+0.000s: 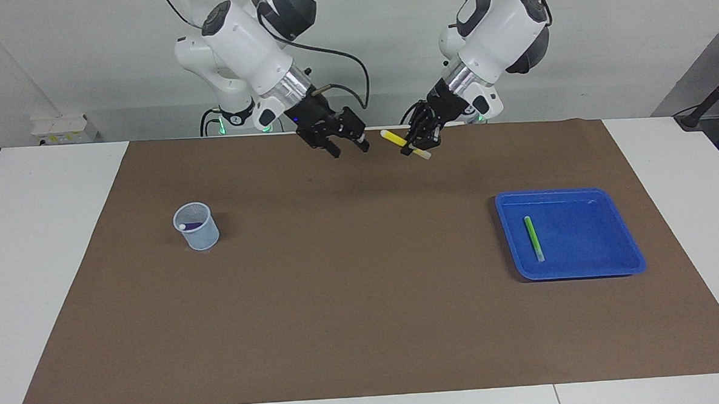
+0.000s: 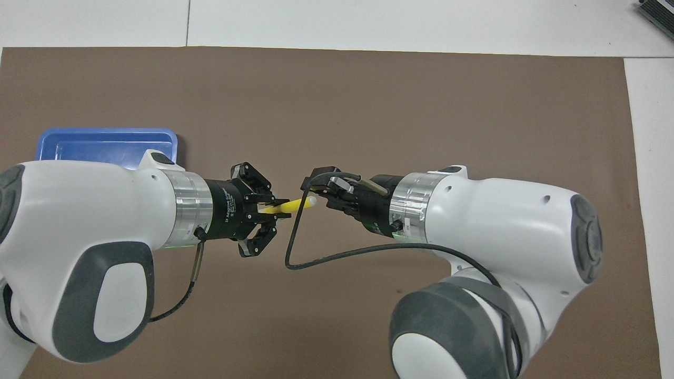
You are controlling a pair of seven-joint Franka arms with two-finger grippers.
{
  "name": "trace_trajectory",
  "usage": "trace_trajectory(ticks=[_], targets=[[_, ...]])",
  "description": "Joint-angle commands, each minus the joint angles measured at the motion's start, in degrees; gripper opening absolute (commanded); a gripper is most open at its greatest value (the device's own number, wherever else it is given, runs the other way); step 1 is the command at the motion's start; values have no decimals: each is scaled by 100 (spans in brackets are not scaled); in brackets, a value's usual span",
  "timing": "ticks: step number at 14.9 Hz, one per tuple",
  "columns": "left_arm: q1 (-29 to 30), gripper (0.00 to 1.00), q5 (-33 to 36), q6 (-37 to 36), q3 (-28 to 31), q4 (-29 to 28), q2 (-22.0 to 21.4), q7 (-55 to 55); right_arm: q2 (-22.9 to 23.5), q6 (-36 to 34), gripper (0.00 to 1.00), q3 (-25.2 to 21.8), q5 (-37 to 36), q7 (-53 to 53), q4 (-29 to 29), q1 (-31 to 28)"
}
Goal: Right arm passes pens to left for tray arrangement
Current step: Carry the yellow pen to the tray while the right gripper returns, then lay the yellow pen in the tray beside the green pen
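My left gripper (image 1: pixel 416 145) is shut on the yellow pen (image 1: pixel 396 138) and holds it in the air over the middle of the mat. The pen's pale end sticks out toward my right gripper (image 1: pixel 348 149), which is open, empty and a short gap away. In the overhead view the left gripper (image 2: pixel 271 208) holds the yellow pen (image 2: pixel 295 205) and the right gripper (image 2: pixel 317 192) sits just off its tip. The green pen (image 1: pixel 533 238) lies in the blue tray (image 1: pixel 632 257). The purple pen (image 1: pixel 192 225) rests in the mesh cup (image 1: pixel 200 236).
The brown mat (image 1: pixel 364 299) covers most of the white table. The tray sits toward the left arm's end, partly hidden under the left arm in the overhead view (image 2: pixel 105 134). The cup stands toward the right arm's end. A black cable (image 2: pixel 326 258) loops off the right wrist.
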Motion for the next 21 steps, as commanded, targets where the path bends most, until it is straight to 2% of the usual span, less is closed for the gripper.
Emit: trace_trajectory(ticks=[1, 5, 10, 12, 14, 18, 21], targets=[[405, 0, 95, -744, 47, -130, -262, 2018, -246, -854, 100, 43, -787, -1099, -79, -472], [880, 0, 1069, -1554, 56, -138, -350, 4946, -326, -1191, 100, 43, -1765, -2393, -202, -1166], [1495, 0, 2255, -1792, 56, -147, -385, 7655, -335, -1025, 100, 43, -1925, -3685, -579, -2018], [1802, 0, 2616, -1784, 56, -138, -377, 8518, -291, -727, 100, 43, -2265, -3854, -807, -2125], [2101, 0, 2732, -1740, 56, -147, -368, 9126, -99, -498, 100, 52, -2591, -3854, -870, -2126], [2471, 0, 2872, -1486, 56, -191, -280, 9365, 578, 56, 100, 52, -3101, -3872, -861, -2407], [2805, 0, 2943, -1029, 56, -217, 35, 9681, 728, 153, 100, 52, -3444, -3950, -861, -2424]])
